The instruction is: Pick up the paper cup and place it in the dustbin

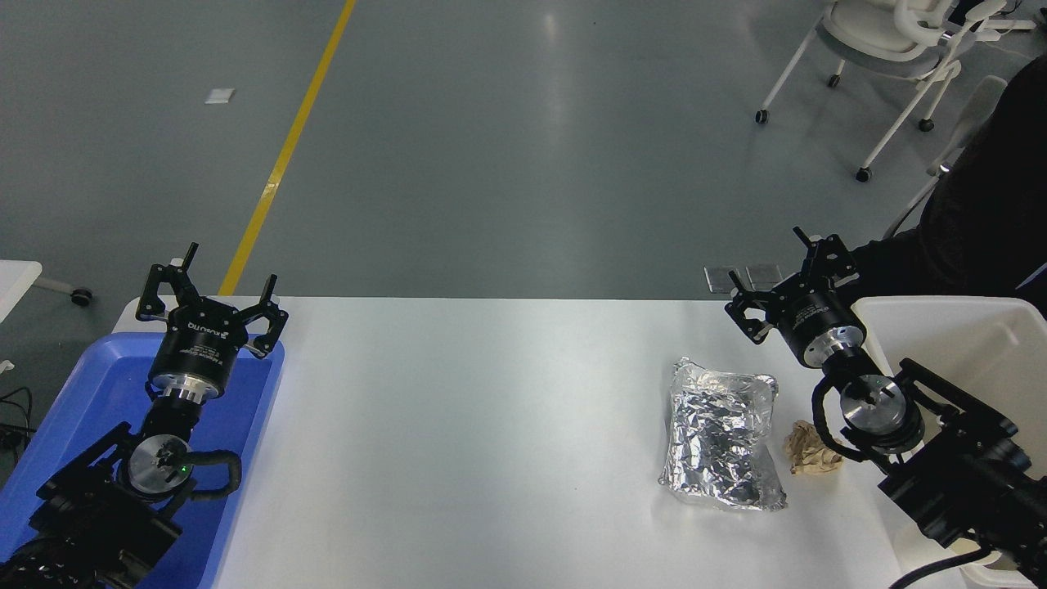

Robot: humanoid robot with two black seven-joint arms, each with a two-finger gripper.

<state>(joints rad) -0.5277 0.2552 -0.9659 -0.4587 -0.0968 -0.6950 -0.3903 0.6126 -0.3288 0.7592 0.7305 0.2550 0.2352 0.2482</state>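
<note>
The dustbin [981, 352], an off-white tub with a rounded rim, stands at the table's right edge. My right gripper [781, 274] hovers open and empty just left of its far-left corner, over the table's far edge. I see no paper cup in the open. A small white rounded shape [994, 575] peeks out under my right arm at the bottom right, and I cannot tell whether it is the cup. My left gripper [211, 286] is open and empty, parked above the blue tray at the far left.
A crinkled silver foil packet [720, 433] lies right of centre, with a crumpled tan paper ball [811, 448] beside it near my right wrist. A shallow blue tray [90, 409] sits under the left arm. A person in black [994, 213] is beyond the dustbin.
</note>
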